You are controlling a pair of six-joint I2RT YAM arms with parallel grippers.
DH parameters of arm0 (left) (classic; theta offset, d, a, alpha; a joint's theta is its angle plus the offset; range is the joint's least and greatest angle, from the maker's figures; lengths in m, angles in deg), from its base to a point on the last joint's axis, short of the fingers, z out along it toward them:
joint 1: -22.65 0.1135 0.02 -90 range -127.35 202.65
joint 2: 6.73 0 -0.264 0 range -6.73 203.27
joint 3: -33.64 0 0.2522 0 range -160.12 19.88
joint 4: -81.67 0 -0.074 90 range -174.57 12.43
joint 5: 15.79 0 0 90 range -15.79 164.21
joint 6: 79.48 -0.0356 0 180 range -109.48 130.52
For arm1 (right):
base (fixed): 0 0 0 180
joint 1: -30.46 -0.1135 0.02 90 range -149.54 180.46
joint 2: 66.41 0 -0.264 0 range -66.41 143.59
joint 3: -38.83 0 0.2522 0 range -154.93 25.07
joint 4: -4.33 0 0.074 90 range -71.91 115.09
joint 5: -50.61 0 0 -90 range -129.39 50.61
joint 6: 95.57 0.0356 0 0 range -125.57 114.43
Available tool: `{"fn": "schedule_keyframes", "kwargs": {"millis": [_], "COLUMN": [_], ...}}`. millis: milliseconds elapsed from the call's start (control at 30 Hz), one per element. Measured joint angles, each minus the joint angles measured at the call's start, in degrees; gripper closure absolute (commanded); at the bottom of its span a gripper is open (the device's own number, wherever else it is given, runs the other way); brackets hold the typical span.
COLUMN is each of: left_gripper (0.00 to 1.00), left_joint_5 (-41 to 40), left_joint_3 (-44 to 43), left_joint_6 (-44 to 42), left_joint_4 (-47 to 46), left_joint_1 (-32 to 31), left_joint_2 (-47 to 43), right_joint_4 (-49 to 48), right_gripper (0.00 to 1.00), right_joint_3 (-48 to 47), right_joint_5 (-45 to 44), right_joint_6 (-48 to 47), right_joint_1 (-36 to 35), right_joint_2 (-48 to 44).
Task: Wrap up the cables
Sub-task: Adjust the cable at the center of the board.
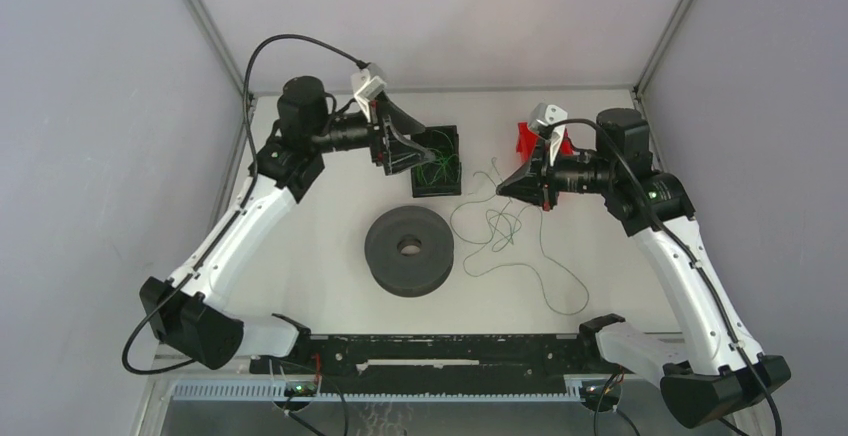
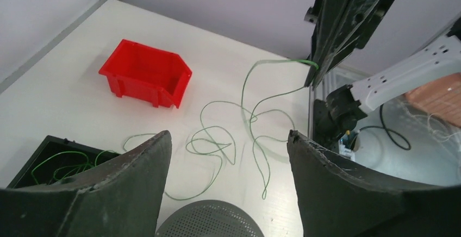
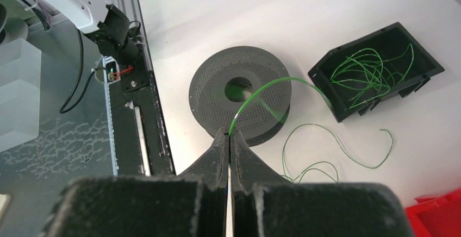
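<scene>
A thin green cable (image 1: 500,224) lies in loose loops on the white table between the dark grey spool (image 1: 408,249) and the red bin (image 1: 535,140). My right gripper (image 1: 502,187) is shut on one end of it, held above the table; in the right wrist view the cable (image 3: 255,93) arcs up from the closed tips (image 3: 230,134) over the spool (image 3: 239,93). My left gripper (image 1: 424,154) is open and empty, over the black bin (image 1: 437,161). In the left wrist view its fingers (image 2: 136,182) are spread wide, with the cable loops (image 2: 217,139) beyond.
The black bin (image 3: 375,68) holds several more green cables. The red bin (image 2: 147,74) stands at the back, empty as far as I can see. A black rail (image 1: 430,348) runs along the near edge between the arm bases.
</scene>
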Motion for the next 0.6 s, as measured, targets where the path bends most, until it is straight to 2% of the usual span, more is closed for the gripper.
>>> {"fn": "schedule_keyframes", "kwargs": {"millis": [133,367,600], "left_gripper": [0.17,0.11,0.08], "left_joint_5": [2.38,3.82,1.29], "left_joint_3": [3.1,8.83,14.71], "left_joint_6": [5.05,8.46,6.91], "left_joint_4": [-6.4,-13.0,-14.69], "left_joint_1": [1.44,1.03,-5.42], "left_joint_2": [-1.51,-1.51,-1.4], "right_joint_4": [2.43,2.1,1.2], "right_gripper": [1.0,1.0,1.0], "right_joint_3": [0.0,0.0,-0.87], "right_joint_5": [-0.5,1.07,5.14], "right_joint_6": [-1.95,-0.68,1.68], "right_joint_1": [-0.52,-0.85,-1.05], "right_joint_2": [0.13,0.15,1.77]}}
